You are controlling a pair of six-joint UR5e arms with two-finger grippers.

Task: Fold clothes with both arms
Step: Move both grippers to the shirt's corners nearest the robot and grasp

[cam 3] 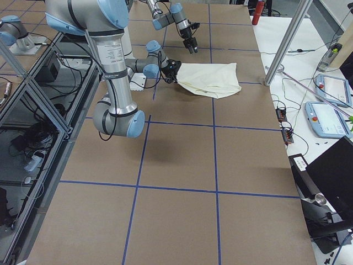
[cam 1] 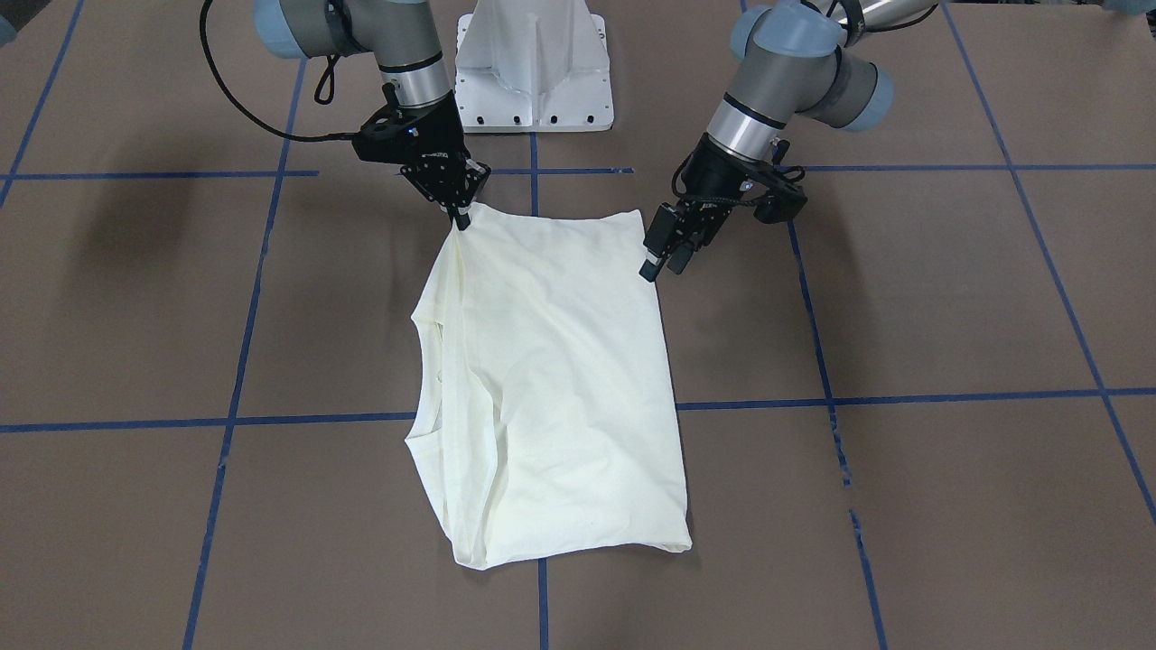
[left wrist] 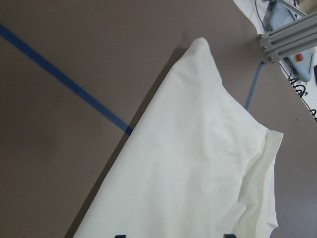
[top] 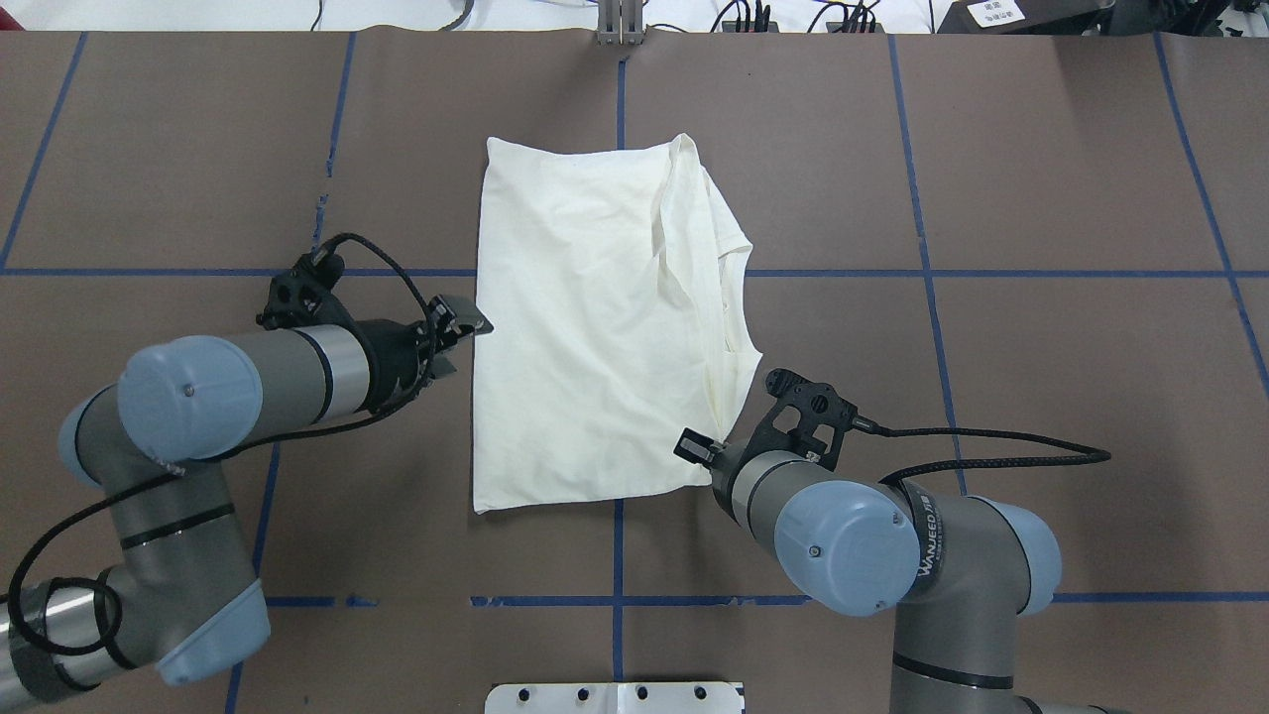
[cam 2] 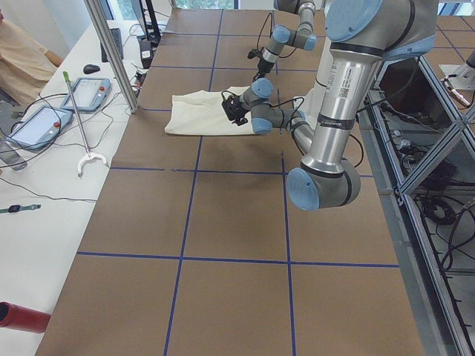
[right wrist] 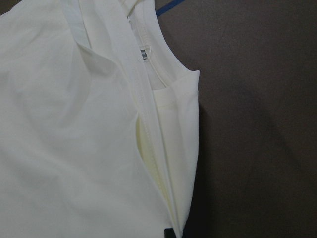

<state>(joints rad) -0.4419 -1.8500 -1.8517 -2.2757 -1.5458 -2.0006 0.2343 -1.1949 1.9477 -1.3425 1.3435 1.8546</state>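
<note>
Cream-white fabric T-shirt [cam 1: 551, 379], near right corner clenched by black right gripper [cam 1: 461, 217], black left gripper [cam 1: 661, 267] released alongside: liable to skew if dragged.

T-shirt [cam 1: 560, 379]: soft matt cloth | table [cam 1: 948, 289]: matt brown paper-like cover | arms [top: 297, 372]: smooth grey metal

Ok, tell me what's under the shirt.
The shirt lies on the brown table; blue tape lines run under it. Its lower layers and anything between them are covered.

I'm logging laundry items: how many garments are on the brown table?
1: a cream-white folded T-shirt at the middle of the brown blue-taped table. Anything beneath it would be hidden.
</note>
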